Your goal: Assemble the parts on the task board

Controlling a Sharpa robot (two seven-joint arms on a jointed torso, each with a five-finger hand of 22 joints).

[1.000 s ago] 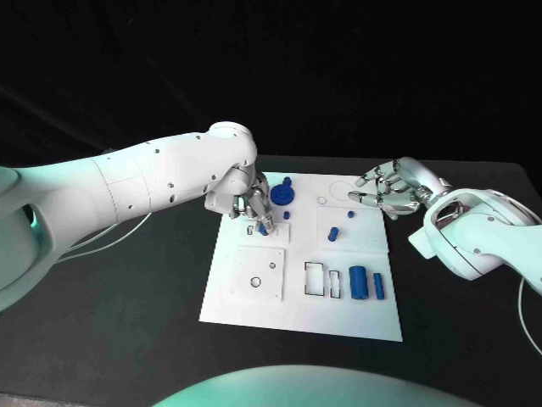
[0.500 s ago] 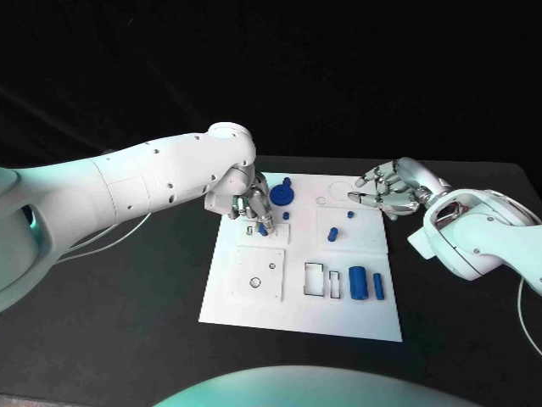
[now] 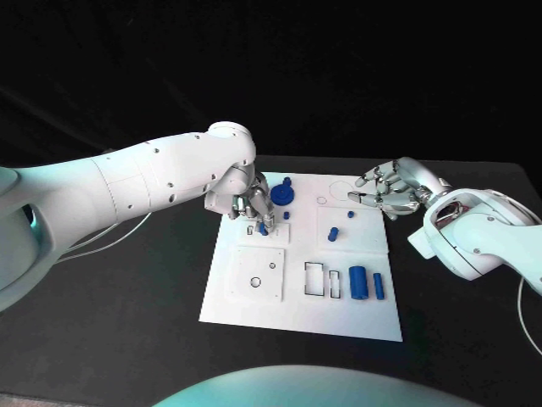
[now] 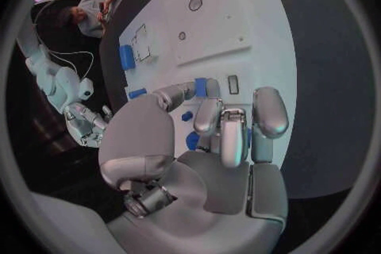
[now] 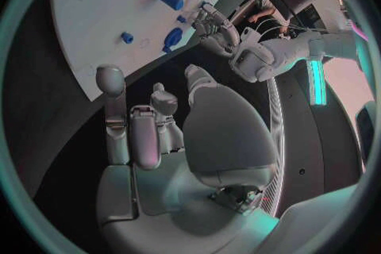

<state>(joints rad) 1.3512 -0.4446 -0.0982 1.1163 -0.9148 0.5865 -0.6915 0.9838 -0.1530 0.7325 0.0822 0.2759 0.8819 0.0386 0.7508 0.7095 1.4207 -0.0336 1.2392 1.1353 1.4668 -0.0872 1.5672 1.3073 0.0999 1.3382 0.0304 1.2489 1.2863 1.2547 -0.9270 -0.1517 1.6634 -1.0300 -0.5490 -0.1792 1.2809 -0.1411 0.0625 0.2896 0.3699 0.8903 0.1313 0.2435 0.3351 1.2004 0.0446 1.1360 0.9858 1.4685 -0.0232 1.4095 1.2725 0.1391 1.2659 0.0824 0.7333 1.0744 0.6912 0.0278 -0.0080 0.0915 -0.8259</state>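
The white task board (image 3: 298, 297) lies in the middle of the black table. My left hand (image 3: 246, 203) hovers over its far left part and pinches a small blue part (image 3: 262, 226) between thumb and a finger, just above the board; the left wrist view shows that part (image 4: 200, 87) at the fingertips, beside a small slot (image 4: 232, 83). A large round blue part (image 3: 281, 195), a blue peg (image 3: 333, 233) and two small blue studs (image 3: 286, 215) (image 3: 350, 214) stand on the board's far half. My right hand (image 3: 388, 192) hangs off the board's far right corner, fingers loosely bent, holding nothing.
A blue cylinder (image 3: 359, 282) and a thinner blue bar (image 3: 378, 286) lie at the board's near right, beside rectangular slots (image 3: 315, 279). A square plate with round holes (image 3: 259, 273) sits at the near left. Black table (image 3: 124, 322) surrounds the board.
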